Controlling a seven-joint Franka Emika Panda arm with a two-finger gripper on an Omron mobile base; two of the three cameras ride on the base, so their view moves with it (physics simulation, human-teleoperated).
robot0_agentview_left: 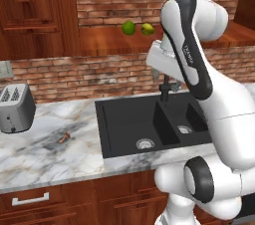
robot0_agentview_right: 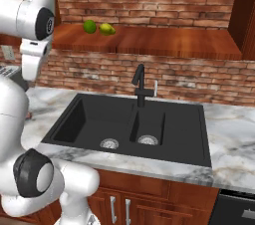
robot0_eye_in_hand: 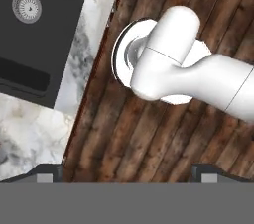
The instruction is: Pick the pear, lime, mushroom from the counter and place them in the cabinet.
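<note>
1. Hand view looks straight down: the tool shows its two dark fingertips at the bottom corners, spread to their widest, with nothing between them and nothing touched.
2. Below the tool in that view lies a dark wooden plank floor, and to one side the marble edge of the bench and a corner of the black sink with one drain.
3. Left base view, near edge: wooden drawers with a silver handle run under the bench.
4. On the bench, left of the sink, the mushroom lies alone on the marble, a tiny reddish-brown lump, well apart from the arm.
5. A silver toaster stands at the far left of the bench, against the brick wall.
6. A black tap rises at the far rim of the sink, between its two basins.
7. Farther back and higher, the cabinet has a glossy reddish-brown floor and a brick back.
8. The lime rests on that floor, toward its left part in the right base view.
9. The pear sits just to the right of the lime, close beside it; whether they touch I cannot tell.
</note>
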